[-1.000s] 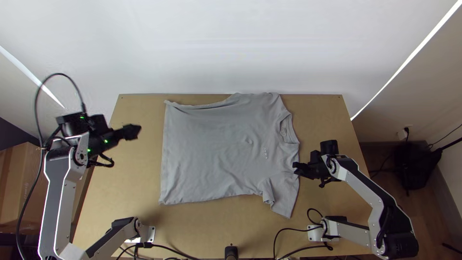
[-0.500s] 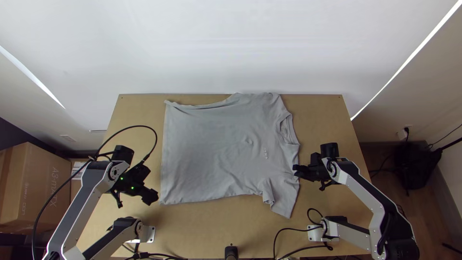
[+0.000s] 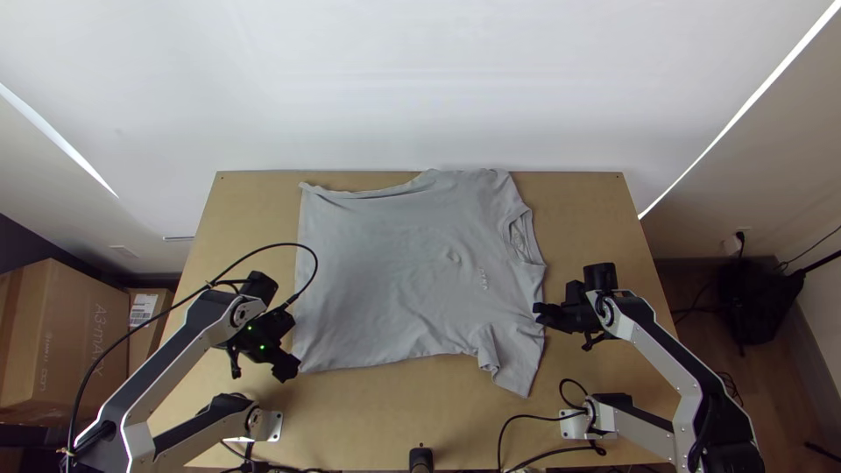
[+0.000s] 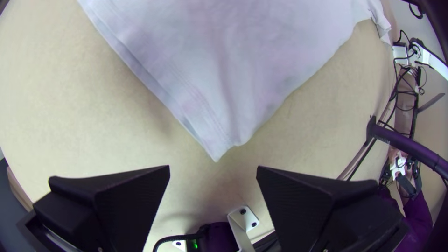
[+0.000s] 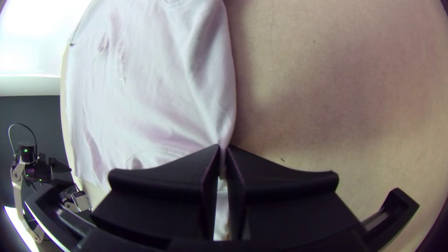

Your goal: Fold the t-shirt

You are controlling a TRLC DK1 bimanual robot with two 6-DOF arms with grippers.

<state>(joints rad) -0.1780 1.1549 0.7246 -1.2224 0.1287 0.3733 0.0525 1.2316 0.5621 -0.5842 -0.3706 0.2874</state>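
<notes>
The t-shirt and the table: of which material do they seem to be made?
The t-shirt looks like thin matte knit, probably cotton: soft wrinkles, a stitched hem. The table seems dull, smooth wood or fibreboard, from its even tan surface; laminate is possible.

The t-shirt [image 3: 377, 271] is grey, with little white marks [image 3: 483, 278] toward its three o'clock. The table [image 3: 394, 398] is light brown, the wall [image 3: 420, 79] at twelve o'clock white.
</notes>
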